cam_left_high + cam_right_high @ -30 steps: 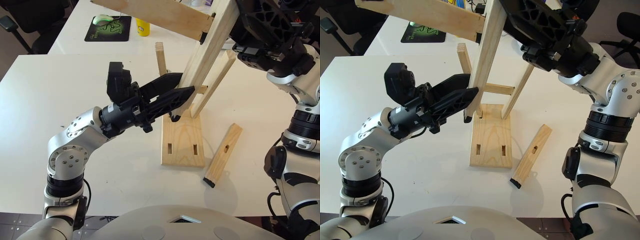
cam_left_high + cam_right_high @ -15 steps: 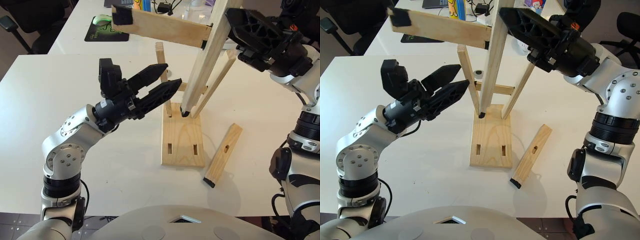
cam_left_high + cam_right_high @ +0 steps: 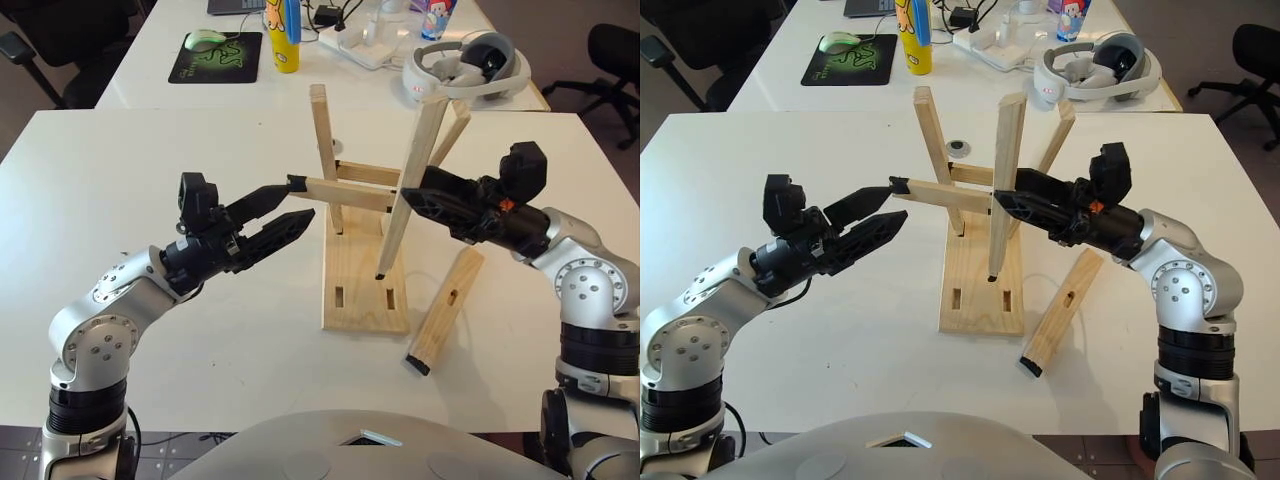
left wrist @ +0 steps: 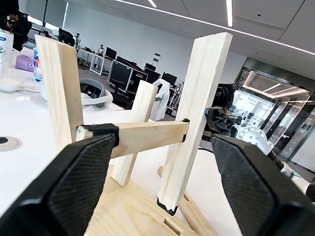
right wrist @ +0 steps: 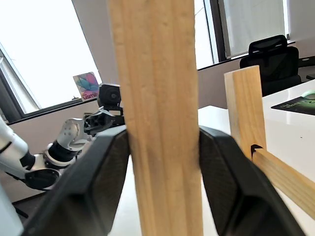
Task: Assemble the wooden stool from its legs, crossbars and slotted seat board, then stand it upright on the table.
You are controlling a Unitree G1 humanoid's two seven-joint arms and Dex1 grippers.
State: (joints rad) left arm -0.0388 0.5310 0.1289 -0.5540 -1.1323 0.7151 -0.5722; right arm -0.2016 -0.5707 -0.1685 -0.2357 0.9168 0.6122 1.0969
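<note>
Right hand [image 3: 408,196]: pressed onto the held leg [image 3: 395,235], one finger on each side, about halfway up its length.
Held leg: tilted, with its dark-tipped lower end over the seat board [image 3: 365,300]; whether it touches the board cannot be told.
Side crossbar [image 3: 350,193]: joined to the held leg and running level toward the left hand.
Left hand [image 3: 298,200]: fingers spread, with the dark-capped free end of the side crossbar just beyond the upper finger's tip; contact cannot be told.
Seat board: flat on the desk [image 3: 150,160], with two slots showing at its near end.
Rear legs [image 3: 322,130]: two, standing in the board's far end and joined by a rear crossbar [image 3: 365,172].
Loose piece [image 3: 447,310]: a slotted piece lying on the desk just to the right of the board.
</note>
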